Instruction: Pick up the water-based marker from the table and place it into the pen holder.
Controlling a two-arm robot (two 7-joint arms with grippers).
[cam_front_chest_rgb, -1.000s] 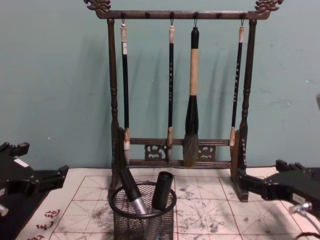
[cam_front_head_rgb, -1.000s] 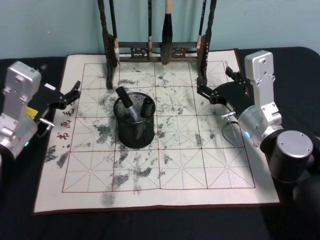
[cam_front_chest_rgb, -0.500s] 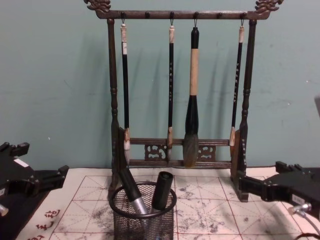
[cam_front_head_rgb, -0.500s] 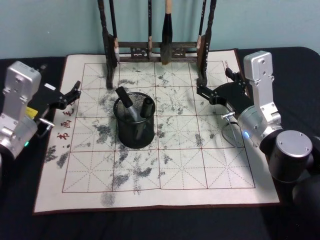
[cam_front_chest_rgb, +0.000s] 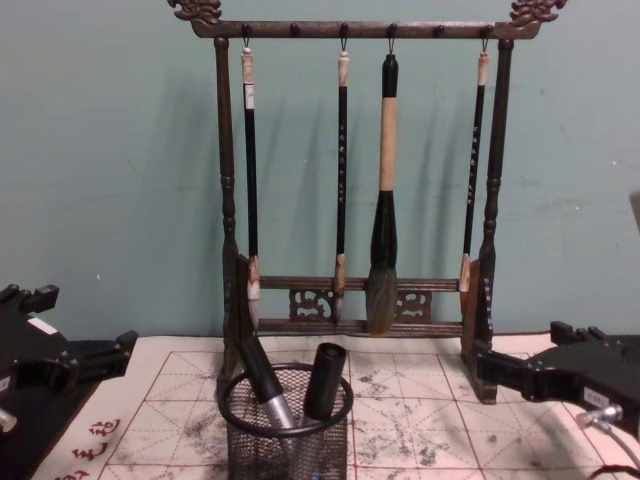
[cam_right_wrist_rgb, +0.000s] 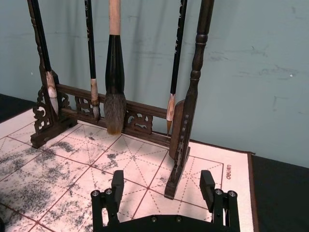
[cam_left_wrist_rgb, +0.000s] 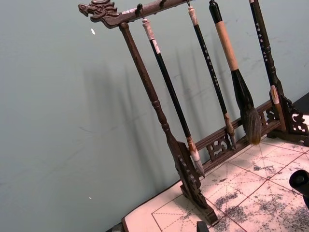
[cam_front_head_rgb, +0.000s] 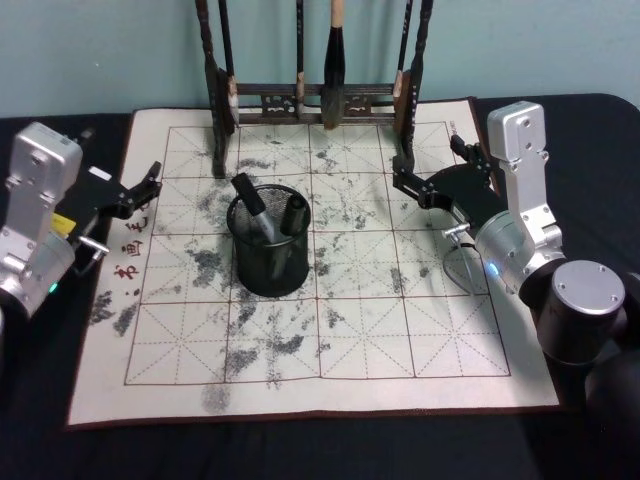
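My left claw [cam_front_head_rgb: 150,180] hangs spread and empty, the black wire-mesh pen holder [cam_front_head_rgb: 269,240] to its right holding two dark markers [cam_front_head_rgb: 250,208], my right claw [cam_front_head_rgb: 409,186] beyond likewise spread wide, empty.

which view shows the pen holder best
The head view: the whole pen holder stands on the mat, its rim and two markers inside clear. The chest view shows it from the side, its base cut off. The left wrist view catches just the dark end of a marker at the edge.
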